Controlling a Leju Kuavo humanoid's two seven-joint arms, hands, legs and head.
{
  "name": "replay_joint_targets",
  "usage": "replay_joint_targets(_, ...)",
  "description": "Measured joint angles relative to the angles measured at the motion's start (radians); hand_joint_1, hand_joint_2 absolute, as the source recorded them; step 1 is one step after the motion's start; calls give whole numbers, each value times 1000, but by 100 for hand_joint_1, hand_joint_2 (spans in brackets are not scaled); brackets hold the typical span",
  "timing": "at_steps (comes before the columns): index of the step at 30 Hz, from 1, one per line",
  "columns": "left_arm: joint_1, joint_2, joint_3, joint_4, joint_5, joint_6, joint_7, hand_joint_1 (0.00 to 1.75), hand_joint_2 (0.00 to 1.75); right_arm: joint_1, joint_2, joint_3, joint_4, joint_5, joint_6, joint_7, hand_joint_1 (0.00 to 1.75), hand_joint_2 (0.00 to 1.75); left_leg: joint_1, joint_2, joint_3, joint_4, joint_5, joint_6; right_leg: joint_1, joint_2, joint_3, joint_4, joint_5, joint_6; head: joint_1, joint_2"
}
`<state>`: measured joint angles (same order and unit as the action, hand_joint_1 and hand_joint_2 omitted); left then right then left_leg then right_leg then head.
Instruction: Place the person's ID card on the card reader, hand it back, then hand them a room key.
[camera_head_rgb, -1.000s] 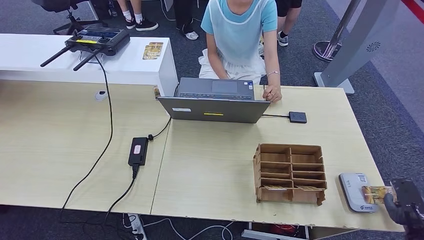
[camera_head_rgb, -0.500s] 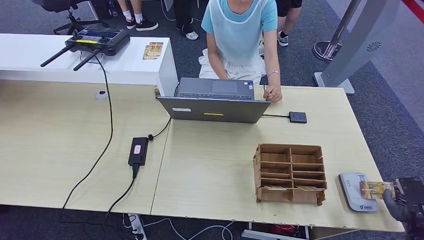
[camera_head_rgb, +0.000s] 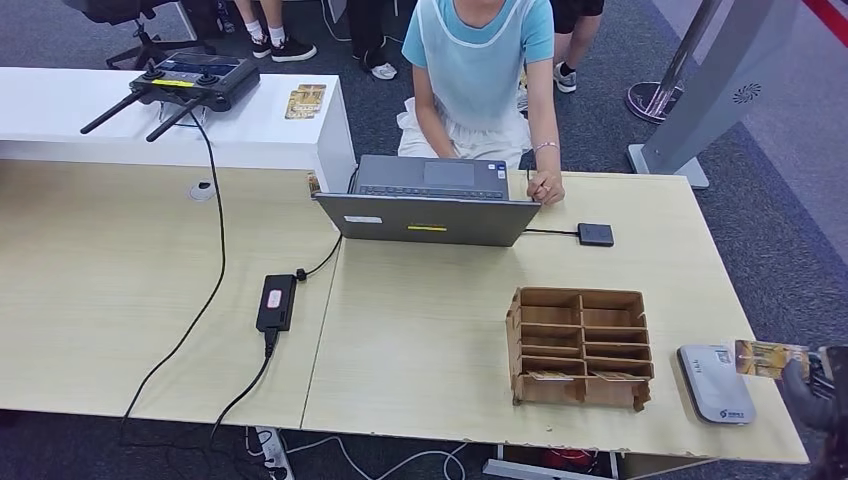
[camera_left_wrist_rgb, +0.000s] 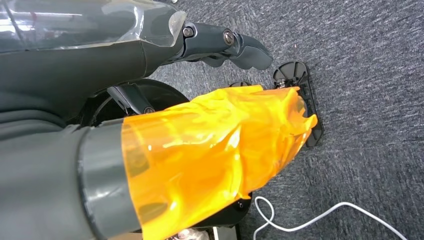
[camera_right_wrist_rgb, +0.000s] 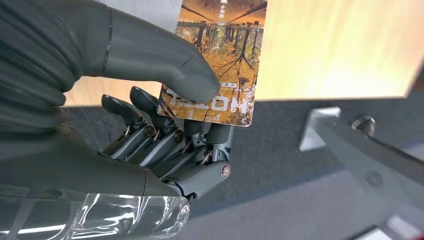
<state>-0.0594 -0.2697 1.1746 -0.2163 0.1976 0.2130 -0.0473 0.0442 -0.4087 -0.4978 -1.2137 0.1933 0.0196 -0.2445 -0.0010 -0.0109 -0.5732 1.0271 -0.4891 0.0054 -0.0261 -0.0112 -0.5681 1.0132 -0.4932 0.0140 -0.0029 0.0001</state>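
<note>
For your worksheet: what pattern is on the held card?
Autumn-orange trees, on the card; right wrist view.

We read "HOTEL", upside down, on ID card (camera_right_wrist_rgb: 220, 60) in right hand (camera_right_wrist_rgb: 150, 125); other print too small.

Open laptop (camera_head_rgb: 430, 205) across my surface (camera_head_rgb: 420, 330), black power brick (camera_head_rgb: 276, 302) to its left, wooden organizer (camera_head_rgb: 580, 348) nearer me, remote controller (camera_head_rgb: 185, 85) on white counter (camera_head_rgb: 60, 115).

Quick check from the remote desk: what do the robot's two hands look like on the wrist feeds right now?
The right hand has a grey ribbed cover, a thick grey thumb, darker jointed fingers with small metal pins, and a clear plastic piece at the wrist. The left hand is dark grey too, with a clear plastic piece and crinkled orange film beside it.
</note>
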Motion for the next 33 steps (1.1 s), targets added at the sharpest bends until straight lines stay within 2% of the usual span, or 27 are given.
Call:
replay_joint_targets(8, 0, 0, 0, 0, -1, 1, 0, 0, 0, -42, -27, 13, -114, 3, -85, 20, 175, 175, 0, 0, 0, 0, 0, 0, 0, 0, 0, 0, 0, 0, 0, 0)
replay_joint_targets(18, -1, 2, -5, 0, -8, 7, 9, 0, 0, -140, -138, 118, -222, 72, -155, 94, 175, 175, 0, 0, 0, 0, 0, 0, 0, 0, 0, 0, 0, 0, 0, 0)
replay_joint_targets(23, -1, 3, -11, 0, -10, 8, 11, 0, 0, -156, -171, 150, -241, 96, -169, 102, 175, 175, 0, -1, -1, 0, 0, 0, 0, -1, 0, 0, 0, 0, 0, 0)
replay_joint_targets(29, -5, 7, -23, 0, -35, 28, 31, 0, 0, -233, -237, 255, -282, 326, -218, 173, 175, 175, 0, 1, 0, 0, 0, 0, 0, 1, 0, 1, 1, 0, 0, 0)
replay_joint_targets(33, -10, 11, -45, 0, -56, 47, 51, 0, 0, -344, -296, 376, -295, 490, -183, 249, 175, 175, 0, 2, 0, 0, 1, 0, 0, 2, 0, 1, 2, -1, 0, 0)
